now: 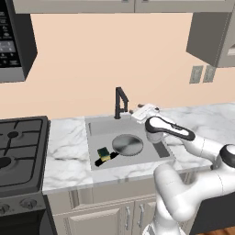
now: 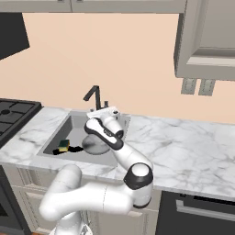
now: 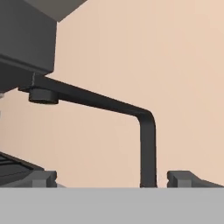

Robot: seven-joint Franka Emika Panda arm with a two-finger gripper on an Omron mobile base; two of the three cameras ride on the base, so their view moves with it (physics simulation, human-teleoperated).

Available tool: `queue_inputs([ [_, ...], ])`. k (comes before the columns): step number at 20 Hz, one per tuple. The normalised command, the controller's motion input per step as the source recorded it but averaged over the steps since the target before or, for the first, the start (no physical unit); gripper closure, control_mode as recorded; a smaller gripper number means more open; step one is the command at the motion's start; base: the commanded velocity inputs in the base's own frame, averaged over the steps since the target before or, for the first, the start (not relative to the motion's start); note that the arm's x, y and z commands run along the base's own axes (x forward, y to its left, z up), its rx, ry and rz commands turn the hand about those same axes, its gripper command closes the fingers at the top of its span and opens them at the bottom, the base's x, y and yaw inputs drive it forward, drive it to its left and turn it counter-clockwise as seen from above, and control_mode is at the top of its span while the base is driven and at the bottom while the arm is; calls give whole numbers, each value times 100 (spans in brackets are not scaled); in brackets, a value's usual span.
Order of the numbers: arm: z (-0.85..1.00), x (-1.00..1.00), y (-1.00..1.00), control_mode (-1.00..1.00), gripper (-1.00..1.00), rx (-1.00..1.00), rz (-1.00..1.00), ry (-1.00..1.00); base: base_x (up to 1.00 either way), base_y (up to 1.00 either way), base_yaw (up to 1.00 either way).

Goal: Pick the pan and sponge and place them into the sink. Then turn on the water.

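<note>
Pan (image 1: 127, 144) sits flat in sink (image 1: 94, 126), mid-basin, black handle pointing toward front-left corner. Sponge (image 1: 103, 153) lies over handle end, touching it, near sink's front-left. Same pair visible from right base view: pan (image 2: 94, 145), sponge (image 2: 64, 145).

Faucet (image 1: 120, 103) stands at back rim of sink, spout reaching out over basin.

Gripper (image 1: 136, 110) hovers at back-right of sink, just beside faucet base. Hand view: faucet (image 3: 144, 131) straight ahead between two finger tips (image 3: 186, 179), tips spread wide apart, holding nothing.

Stove (image 1: 18, 147) left of sink on marble counter (image 1: 66, 147).
</note>
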Motion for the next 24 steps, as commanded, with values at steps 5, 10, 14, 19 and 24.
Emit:
queue_inputs([
  [5, 0, 25, -1, -100, -100, 1, 2, 4, 0, 0, 0],
  [10, -2, 29, 0, -100, -100, 0, 0, 4, 0, 0, 0],
  [14, -8, 27, 0, -100, -100, 0, 0, 6, 0, 0, 0],
  [19, -15, 22, 2, -100, -100, -2, -3, 4, 0, 0, 0],
  [24, -14, 21, 9, -100, -100, -3, -6, 2, 0, 0, 0],
])
